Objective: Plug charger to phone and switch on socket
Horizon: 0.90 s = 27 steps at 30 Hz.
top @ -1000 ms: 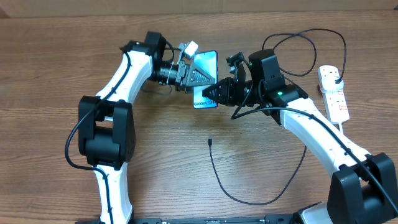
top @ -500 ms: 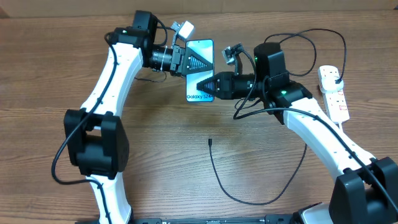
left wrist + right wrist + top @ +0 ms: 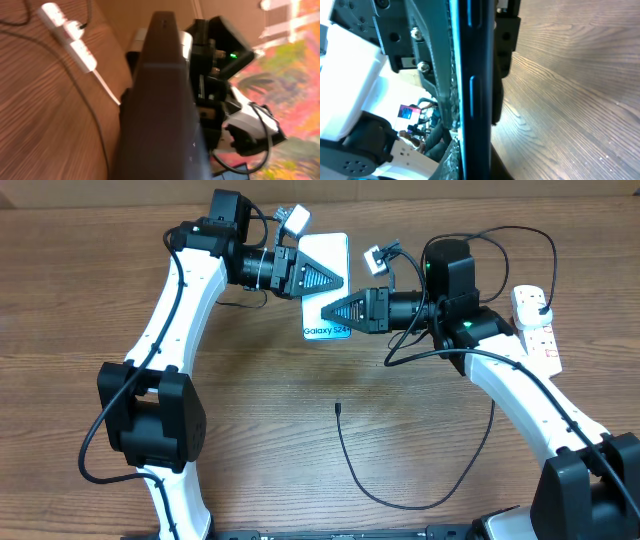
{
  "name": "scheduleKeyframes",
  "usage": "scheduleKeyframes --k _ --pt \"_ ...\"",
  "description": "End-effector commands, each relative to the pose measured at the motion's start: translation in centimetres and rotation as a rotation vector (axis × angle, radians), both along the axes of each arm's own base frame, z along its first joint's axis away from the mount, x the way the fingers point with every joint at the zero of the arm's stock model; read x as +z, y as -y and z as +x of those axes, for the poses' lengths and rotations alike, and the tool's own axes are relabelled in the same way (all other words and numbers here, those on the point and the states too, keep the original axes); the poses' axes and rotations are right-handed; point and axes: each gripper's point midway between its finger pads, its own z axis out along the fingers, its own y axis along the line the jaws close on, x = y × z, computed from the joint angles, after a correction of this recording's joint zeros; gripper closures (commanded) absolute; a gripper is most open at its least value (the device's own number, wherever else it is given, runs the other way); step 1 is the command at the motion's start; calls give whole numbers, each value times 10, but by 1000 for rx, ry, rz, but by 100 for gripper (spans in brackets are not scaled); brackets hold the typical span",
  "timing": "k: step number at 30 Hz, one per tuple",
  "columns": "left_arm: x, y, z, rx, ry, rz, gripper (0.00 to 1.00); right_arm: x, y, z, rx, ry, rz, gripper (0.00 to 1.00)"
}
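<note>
While left gripper [image 3: 343,277] and right gripper [image 3: 321,312] both clamp it, the slim rectangular phone [image 3: 327,250] glows pale.

Phone screen: you can read "Galaxy S24" in dark letters on the pale lit screen of the phone [image 3: 330,252], at its near end.
After the number: one more mark follows, a plus sign.
Direction: seen from overhead, the line runs left to right.
Socket: the socket [image 3: 538,332], far right on the counter [image 3: 90,310], carries red marks, but no letters you can read.
Right wrist view: a small coloured screen [image 3: 410,111] sits at the left, too blurred to read.
</note>
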Motion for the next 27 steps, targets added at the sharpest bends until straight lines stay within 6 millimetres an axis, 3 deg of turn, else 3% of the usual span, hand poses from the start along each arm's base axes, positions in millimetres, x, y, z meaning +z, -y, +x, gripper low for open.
scheduleKeyframes --k 1,4,6,8,11,13,15,20,23,27 --pt "64 -5 -18 -22 121 -91 96 -33 10 18 -121 -112 -75 81" --pt "62 -5 -15 -15 142 -76 96 -33 10 18 -120 -112 -75 35" --pt "45 -4 -6 31 151 22 96 -34 12 18 -119 -105 -77 25" --pt "14 -9 8 118 123 213 96 -35 15 19 -121 -93 -83 17" --pt "-42 -29 22 244 81 563 96 -48 25 23 -156 -96 -137 11" --pt "-79 -50 22 327 15 814 96 -73 42 26 -232 -143 -249 9" --pt "-101 -60 16 358 -31 953 96 -99 60 26 -311 -197 -377 7" --pt "-151 -60 -7 369 -95 1178 96 -160 129 8 -536 -345 -806 0" --pt "-175 -57 -14 399 -109 1250 96 -171 152 -4 -577 -382 -936 0" --pt "-207 -48 -20 440 -65 1332 96 -176 160 -15 -575 -416 -992 0"
